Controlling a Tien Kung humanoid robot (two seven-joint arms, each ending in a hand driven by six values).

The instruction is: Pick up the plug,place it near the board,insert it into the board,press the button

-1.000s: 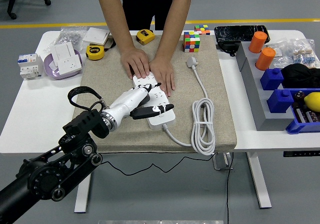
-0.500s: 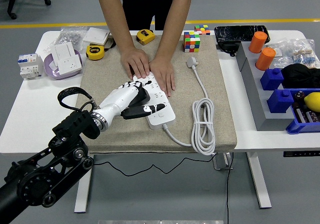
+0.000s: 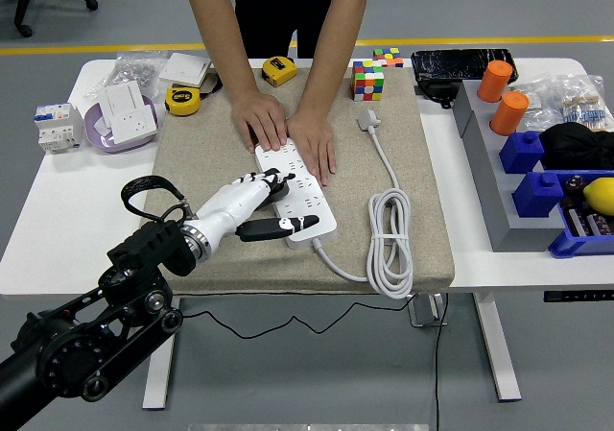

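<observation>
1. Covering the middle of the white table is a beige mat; grey floor with a yellow line runs past the far edge, and an office chair's base shows at the far left corner.
2. The board (a white power strip) lies slantwise on the mat, mid-table. A person's hands press flat on its far end.
3. The left hand comes in from the near left corner, white fingers stretched out and holding nothing, lying along the strip's left side, dark thumb over its near end.
4. The strip's own plug lies on the mat towards the far right, well apart from that hand, its white cable running down into a coil near the mat's near right corner, just right of the strip.
5. Around: two tape measures and a Rubik's cube by the far edge, sockets at the left, blue bins and orange cylinders at the right edge.
</observation>
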